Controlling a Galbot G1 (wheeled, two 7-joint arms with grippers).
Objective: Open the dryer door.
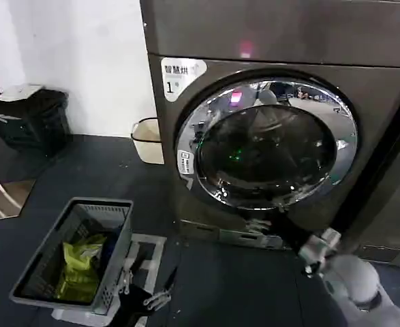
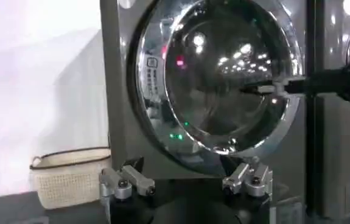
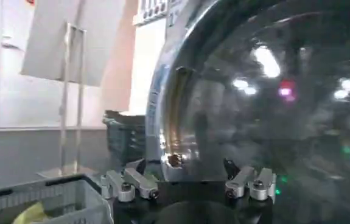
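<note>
From my head camera, a grey laundry basket (image 1: pixel 77 255) sits on the dark floor (image 1: pixel 104 170) at the far left, with something yellow-green inside. Further back, against the white wall, a cream wastebasket (image 1: pixel 147 139) stands just beside the dryer's left side. The dryer (image 1: pixel 268 41) fills the upper right of that view, its white "1" label (image 1: pixel 180 75) at the front panel's upper left corner and a pink light (image 1: pixel 245 50) glowing on the band above. The dryer door (image 1: pixel 268 143) (chrome ring, dark glass) lies flat against the front, closed.

My left gripper (image 2: pixel 187 181) hangs low before the door's lower edge, fingers spread wide, holding nothing. My right gripper (image 3: pixel 187 182) is up close to the door's glass (image 3: pixel 272 109), near the chrome rim, jaws likewise wide apart and empty. The right arm (image 1: pixel 353 276) shows at the head view's lower right, reaching toward the door's lower right edge.
</note>
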